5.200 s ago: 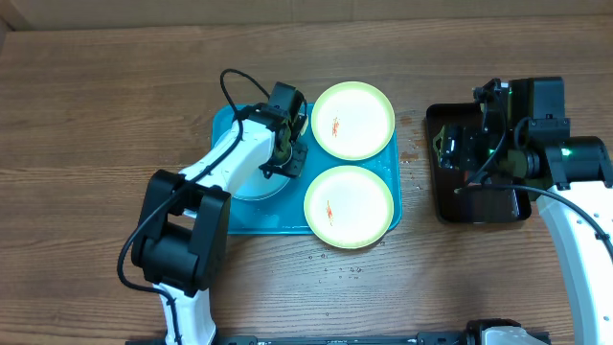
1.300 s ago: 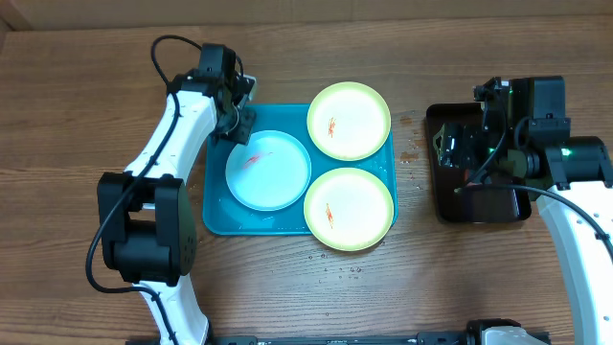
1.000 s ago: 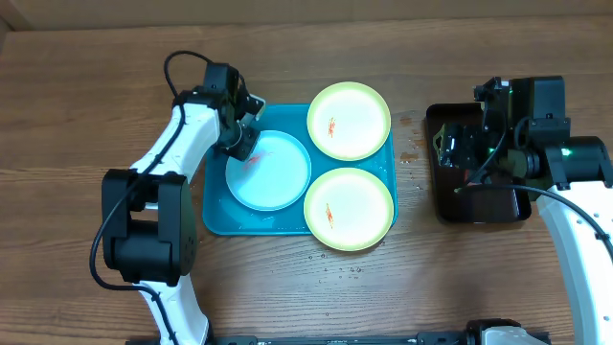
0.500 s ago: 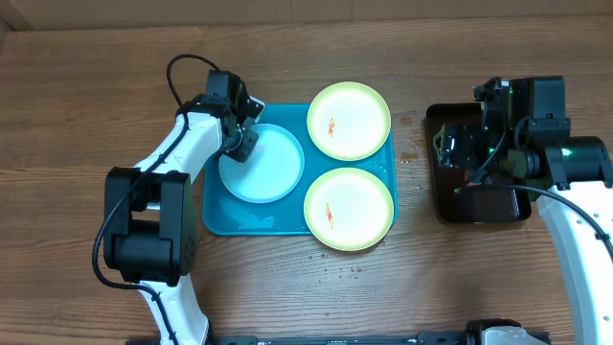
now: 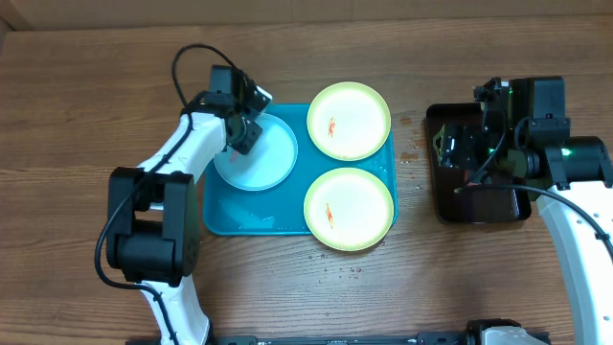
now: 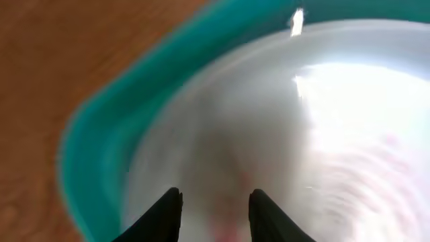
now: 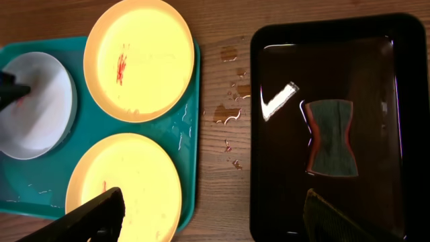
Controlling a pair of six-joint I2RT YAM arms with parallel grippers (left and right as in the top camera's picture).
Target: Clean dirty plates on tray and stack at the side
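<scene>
A small whitish-blue plate with a red smear lies at the upper left of the turquoise tray, overlapping its left rim. My left gripper is on the plate's upper-left part. In the blurred left wrist view its fingers stand apart over the plate, with nothing clasped. Two yellow-green plates with red smears fill the tray's right side. My right gripper hangs open above the table's right side, between the tray and a black tray.
A glossy black tray at the right holds water and a sponge. Water drops lie on the wood between the two trays. Bare wooden table lies left of the turquoise tray.
My left gripper came from the tray's upper-left corner onto the whitish-blue plate. The plate has slid up and to the left with it. The right arm has not moved.
</scene>
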